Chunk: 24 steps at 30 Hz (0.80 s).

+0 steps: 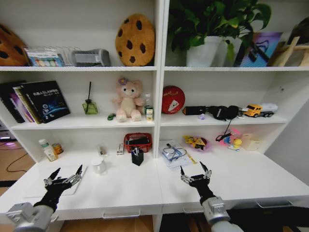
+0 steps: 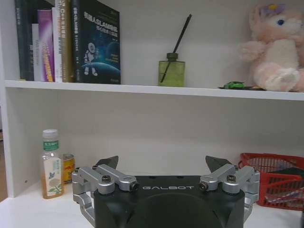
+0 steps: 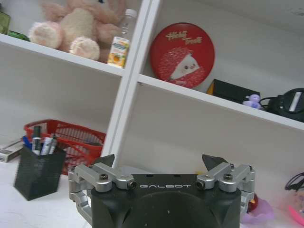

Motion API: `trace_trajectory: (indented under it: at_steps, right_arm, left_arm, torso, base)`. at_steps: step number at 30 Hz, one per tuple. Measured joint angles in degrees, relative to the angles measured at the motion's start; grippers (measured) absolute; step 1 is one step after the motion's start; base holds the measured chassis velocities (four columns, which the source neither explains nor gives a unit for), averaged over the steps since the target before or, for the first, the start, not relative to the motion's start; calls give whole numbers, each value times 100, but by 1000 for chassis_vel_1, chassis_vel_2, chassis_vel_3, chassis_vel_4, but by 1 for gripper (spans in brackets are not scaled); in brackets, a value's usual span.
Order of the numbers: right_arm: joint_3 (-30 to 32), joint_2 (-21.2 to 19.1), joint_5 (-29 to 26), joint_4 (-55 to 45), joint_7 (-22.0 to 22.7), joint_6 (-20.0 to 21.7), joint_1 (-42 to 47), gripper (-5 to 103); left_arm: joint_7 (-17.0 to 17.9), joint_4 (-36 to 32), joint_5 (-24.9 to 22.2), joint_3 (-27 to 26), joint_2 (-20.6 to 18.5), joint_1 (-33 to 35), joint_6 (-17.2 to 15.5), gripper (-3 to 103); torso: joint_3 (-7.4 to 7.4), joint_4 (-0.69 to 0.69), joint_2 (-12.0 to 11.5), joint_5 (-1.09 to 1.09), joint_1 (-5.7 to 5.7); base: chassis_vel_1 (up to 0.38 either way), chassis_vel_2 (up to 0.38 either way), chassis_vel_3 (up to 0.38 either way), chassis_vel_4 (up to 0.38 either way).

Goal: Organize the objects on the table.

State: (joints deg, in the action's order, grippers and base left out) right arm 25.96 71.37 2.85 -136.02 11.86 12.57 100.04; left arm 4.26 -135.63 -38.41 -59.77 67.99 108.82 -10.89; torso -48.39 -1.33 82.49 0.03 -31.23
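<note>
Down at the front of the table (image 1: pixel 145 193), both grippers hover just above the white top with their fingers spread and nothing between them. The left gripper (image 1: pixel 65 176) hangs over a pale flat sheet (image 1: pixel 34 186) near the left end, its two dark fingertips (image 2: pixel 108 162) pointing toward the shelving. The right gripper (image 1: pixel 195 171) sits near the middle of the table, just in front of a stack of papers with glasses (image 1: pixel 173 154) on it, equally released.

Ahead of the left gripper stands a white cup (image 1: pixel 99 166), and farther left, against the side wall, a drink bottle (image 2: pixel 51 164) with a small can (image 2: pixel 68 168) beside it. Between the two grippers, farther back, a black mesh pen holder (image 3: pixel 39 173) stands upright with pens (image 3: pixel 42 142) in it, just in front of a red mesh basket (image 1: pixel 138 142).

On the shelf above, a small green toy car (image 2: pixel 233 85) lies just beside a pink plush toy (image 1: pixel 128 100), with a green glass bottle holding a dark stick (image 2: pixel 171 71) and a row of books (image 2: pixel 71 42) farther left. To the right of the plush toy stand a small juice bottle (image 3: pixel 120 42) and a round red tin (image 3: pixel 182 54).
</note>
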Motion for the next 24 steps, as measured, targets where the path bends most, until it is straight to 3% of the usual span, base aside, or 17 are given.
trace_trajectory:
  at_steps: [2, 7, 8, 11, 13, 14, 15, 17, 24]
  right_arm:
    - [-3, 17, 6, -1, 0, -5, 24, 100]
    - [-15, 34, 8, 30, 0, -5, 4, 100]
    - [-21, 36, 8, 59, 1, -4, -9, 100]
    - [-33, 35, 13, 123, 0, -2, -41, 100]
    - [-49, 27, 21, 186, 0, -12, -67, 100]
    - [-49, 27, 21, 186, 0, -12, -67, 100]
    - [-58, 23, 25, 223, -13, -36, -87, 100]
    - [-60, 21, 27, 250, -38, -36, -91, 100]
    - [-87, 18, -41, 395, 82, -283, -117, 100]
  left_arm:
    - [2, 1, 0, 0, 0, 0, 0, 100]
    - [2, 0, 0, -2, 0, 0, 0, 100]
    - [1, 1, 0, 0, 0, 0, 0, 100]
    - [1, 0, 0, 0, 0, 0, 0, 100]
    - [2, 1, 0, 1, 0, 0, 0, 100]
    - [2, 1, 0, 1, 0, 0, 0, 100]
    - [10, 0, 0, -4, -1, 0, 1, 100]
    - [4, 0, 0, -1, 0, 0, 1, 100]
    - [7, 1, 1, -1, -1, 0, 1, 100]
  torso:
    - [1, -1, 0, -11, 1]
    - [0, 1, -1, 1, -2]
    - [1, -2, 1, -12, 1]
    - [-1, 0, -1, 1, -1]
    - [2, -4, 1, -13, 2]
    - [2, -4, 1, -13, 2]
    - [1, 1, 1, 4, 2]
    - [-1, 0, -1, -2, -1]
    - [2, -2, 1, -5, 1]
  base:
    - [327, 336, -332, -333]
    - [370, 366, -386, -351]
    - [337, 381, -337, -368]
    - [369, 356, -347, -379]
    - [356, 377, -378, -374]
    - [343, 377, -378, -381]
    - [350, 332, -354, -381]
    - [350, 336, -325, -350]
    - [232, 217, -183, -237]
